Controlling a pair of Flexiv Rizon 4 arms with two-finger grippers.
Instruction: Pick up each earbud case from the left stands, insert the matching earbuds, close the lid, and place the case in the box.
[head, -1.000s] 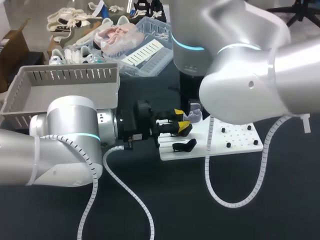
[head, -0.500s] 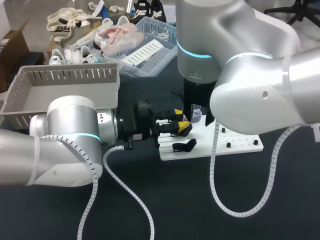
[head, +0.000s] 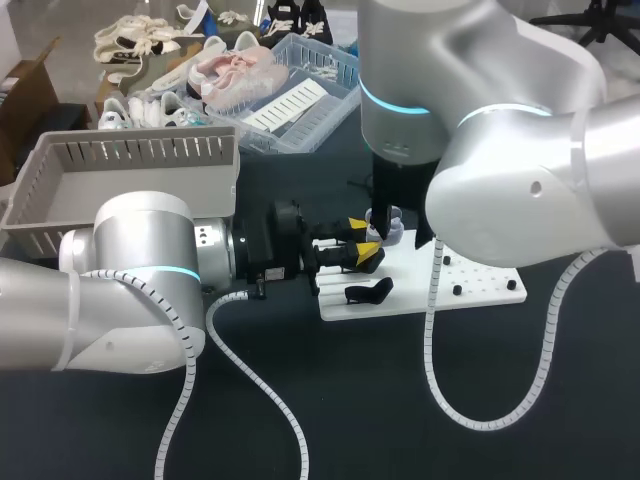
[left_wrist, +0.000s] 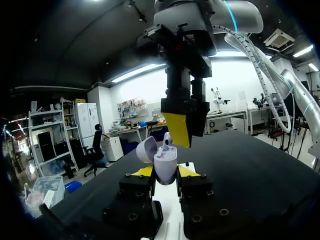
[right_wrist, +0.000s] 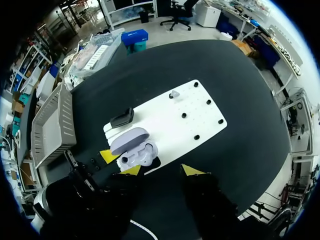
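L gripper (left_wrist: 165, 172) grips the lilac earbud case (left_wrist: 165, 162), 1 yellow tip each side. The lid (left_wrist: 146, 150) is flipped open w/ 1 lilac earbud (left_wrist: 165, 143) in it. R gripper (right_wrist: 161, 170) hangs just above the case, fingers partly open, nothing btwn them. Beyond, the white stand board (right_wrist: 175, 120) carries 2 black cases (right_wrist: 122, 118). The grey box (head: 60, 190) sits far L, well apart.
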